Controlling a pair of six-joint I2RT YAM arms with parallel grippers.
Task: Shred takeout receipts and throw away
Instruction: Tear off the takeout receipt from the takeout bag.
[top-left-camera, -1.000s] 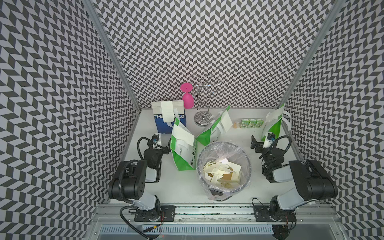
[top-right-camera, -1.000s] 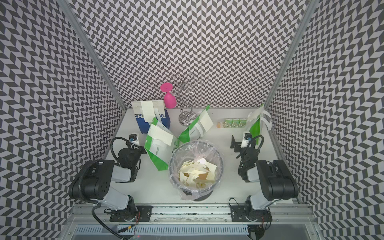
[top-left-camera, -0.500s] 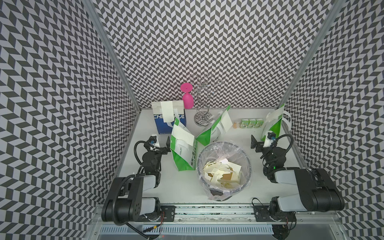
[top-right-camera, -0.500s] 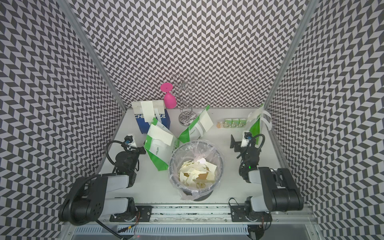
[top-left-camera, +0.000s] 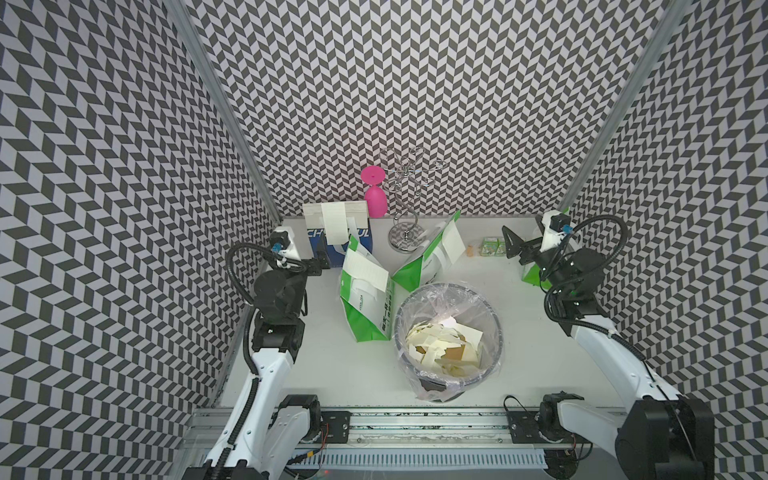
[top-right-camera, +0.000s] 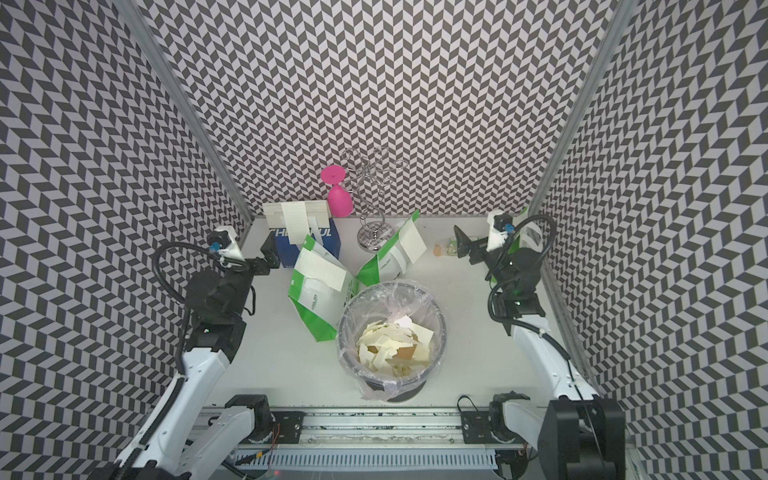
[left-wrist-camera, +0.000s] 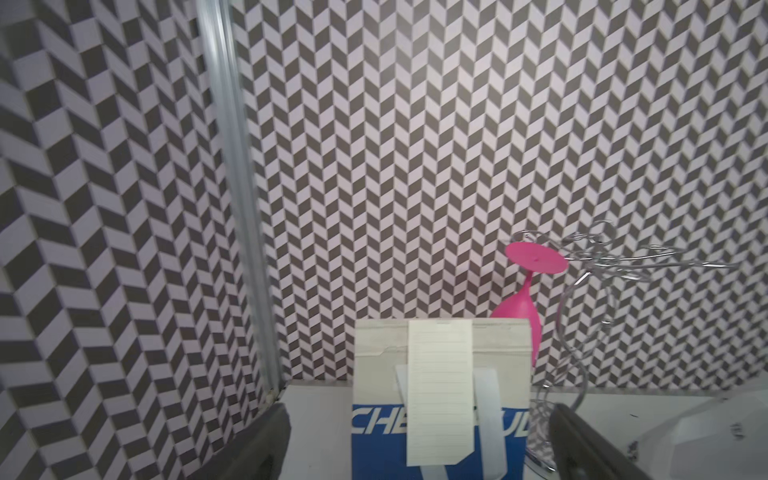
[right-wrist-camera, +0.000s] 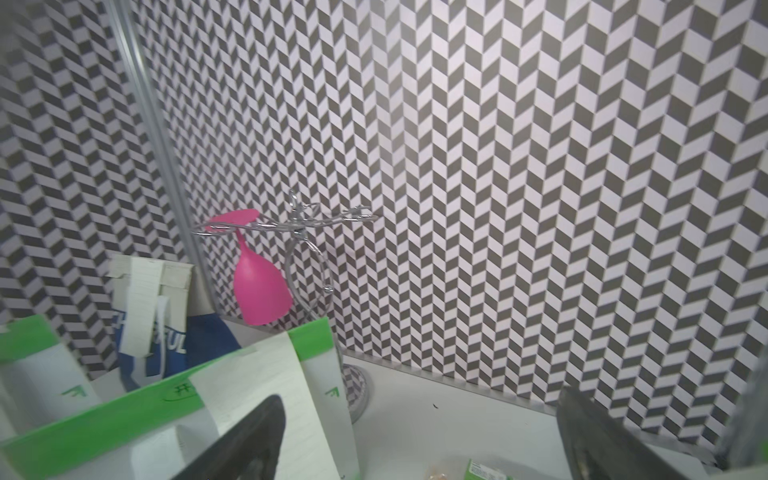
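Torn receipt scraps (top-left-camera: 432, 351) lie inside lined trash bin (top-left-camera: 498, 340). Three whole receipts seen:
- one (top-left-camera: 368, 272) on green-white bag just left of bin
- one (top-left-camera: 454, 245) on tilted green-white bag just behind bin
- one (left-wrist-camera: 440, 390) on blue-white bag (left-wrist-camera: 374, 449), further behind-left of bin

Behind-left of bin, left gripper (top-left-camera: 322, 257): jaws wide apart, holding nothing. Behind-right of bin, right gripper (top-left-camera: 515, 249): jaws wide apart, empty.

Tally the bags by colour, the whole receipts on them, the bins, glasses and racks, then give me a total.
Green-and-white bags: 3
Blue-and-white bags: 1
Whole receipts showing on bags: 3
Bins: 1
Pink glasses: 1
Wire racks: 1
Total: 10
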